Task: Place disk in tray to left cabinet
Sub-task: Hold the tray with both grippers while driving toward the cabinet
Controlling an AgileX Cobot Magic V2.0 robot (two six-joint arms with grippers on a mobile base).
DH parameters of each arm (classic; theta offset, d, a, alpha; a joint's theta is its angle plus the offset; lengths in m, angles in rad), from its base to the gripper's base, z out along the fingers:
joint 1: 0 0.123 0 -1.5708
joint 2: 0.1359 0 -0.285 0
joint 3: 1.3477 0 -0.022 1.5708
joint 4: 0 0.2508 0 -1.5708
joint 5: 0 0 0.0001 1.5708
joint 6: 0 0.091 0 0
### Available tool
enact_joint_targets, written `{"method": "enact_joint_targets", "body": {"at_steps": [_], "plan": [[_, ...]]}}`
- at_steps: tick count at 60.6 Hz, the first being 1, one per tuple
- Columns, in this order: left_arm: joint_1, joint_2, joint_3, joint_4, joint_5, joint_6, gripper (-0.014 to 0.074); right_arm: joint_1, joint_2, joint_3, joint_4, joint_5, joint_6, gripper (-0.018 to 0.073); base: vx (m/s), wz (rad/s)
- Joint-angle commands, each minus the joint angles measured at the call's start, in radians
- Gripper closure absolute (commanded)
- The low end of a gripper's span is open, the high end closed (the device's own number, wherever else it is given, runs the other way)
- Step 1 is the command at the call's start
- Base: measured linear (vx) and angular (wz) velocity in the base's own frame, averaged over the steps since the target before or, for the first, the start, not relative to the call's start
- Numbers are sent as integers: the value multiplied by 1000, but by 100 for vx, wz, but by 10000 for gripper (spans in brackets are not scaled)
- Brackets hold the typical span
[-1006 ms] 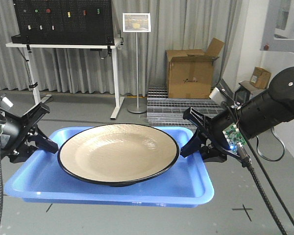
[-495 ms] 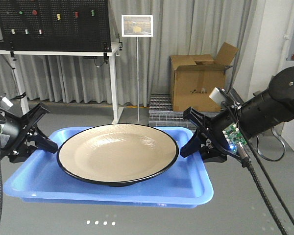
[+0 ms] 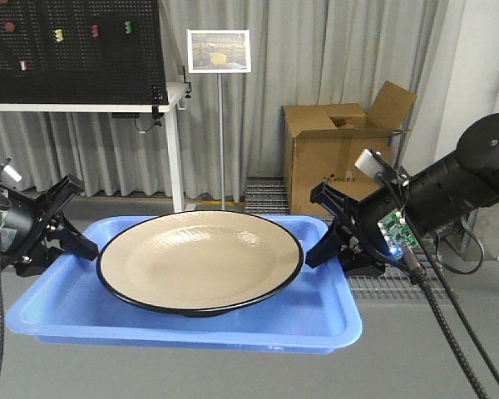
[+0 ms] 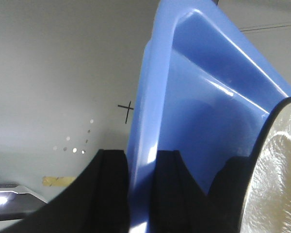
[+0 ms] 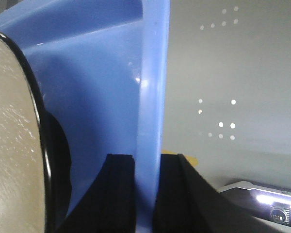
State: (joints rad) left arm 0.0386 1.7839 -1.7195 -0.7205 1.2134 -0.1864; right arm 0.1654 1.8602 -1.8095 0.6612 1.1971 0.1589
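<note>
The disk (image 3: 200,259), a wide tan plate with a black rim, lies in the blue tray (image 3: 183,332), which hangs level above the floor between my two arms. My left gripper (image 3: 71,241) is shut on the tray's left lip. In the left wrist view the lip (image 4: 150,107) runs between the black fingers of the left gripper (image 4: 139,158), with the disk's edge (image 4: 276,174) at the right. My right gripper (image 3: 320,245) is shut on the right lip. The right wrist view shows the right gripper (image 5: 146,162) clamping that lip (image 5: 153,73) beside the disk (image 5: 12,136). The cabinet is out of view.
Ahead on the left stands a white desk (image 3: 83,106) carrying a black pegboard (image 3: 66,41). A sign on a thin stand (image 3: 220,50) is in the middle, with an open cardboard box (image 3: 341,150) and a metal floor grating (image 3: 266,195) to its right. Grey curtains hang behind.
The desk, sign and box have grown larger and shifted in the view, so the whole robot has moved toward them. The tray, the disk and both grippers keep their grip and pose.
</note>
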Motion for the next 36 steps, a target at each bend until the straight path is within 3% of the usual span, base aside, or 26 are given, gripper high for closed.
{"method": "enact_joint_targets", "body": {"at_steps": [1,36], "plan": [[-34,-56,-36,-252,41,-30,597,35,-57,-40,236,-18,-4,565,64,-6],[-34,-56,-36,-252,40,-30,597,35,-57,-40,236,-18,-4,565,61,-6]]}}
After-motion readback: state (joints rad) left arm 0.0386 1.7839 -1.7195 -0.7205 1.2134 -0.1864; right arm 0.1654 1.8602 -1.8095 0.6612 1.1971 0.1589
